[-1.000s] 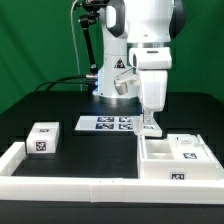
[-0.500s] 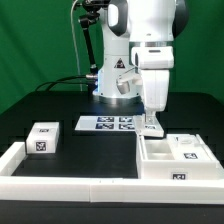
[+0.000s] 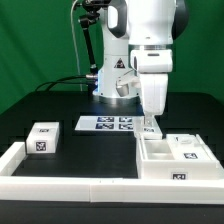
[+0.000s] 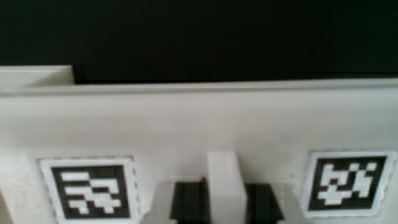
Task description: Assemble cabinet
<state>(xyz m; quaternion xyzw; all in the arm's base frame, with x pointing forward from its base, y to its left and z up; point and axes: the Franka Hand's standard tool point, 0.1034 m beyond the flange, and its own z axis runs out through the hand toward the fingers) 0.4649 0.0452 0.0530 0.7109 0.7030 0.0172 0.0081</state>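
The cabinet body (image 3: 176,160) is a large white open-topped box at the exterior view's right, with a tag on its front and a tagged block (image 3: 187,148) lying inside it. My gripper (image 3: 149,126) points straight down at the box's back corner on the exterior view's left. In the wrist view the dark fingertips (image 4: 185,202) stand close on either side of a thin white upright rib (image 4: 222,172) of a white tagged panel (image 4: 196,115), so the gripper (image 4: 222,203) is shut on that rib. A loose white drawer block (image 3: 42,138) sits apart at the exterior view's left.
The marker board (image 3: 105,124) lies flat behind the gripper, in front of the arm's base (image 3: 115,85). A long low white border rail (image 3: 70,185) runs along the front and up the exterior view's left side. The table top is black.
The wrist sways very slightly sideways and back. The grip and the cabinet body stay as they were.
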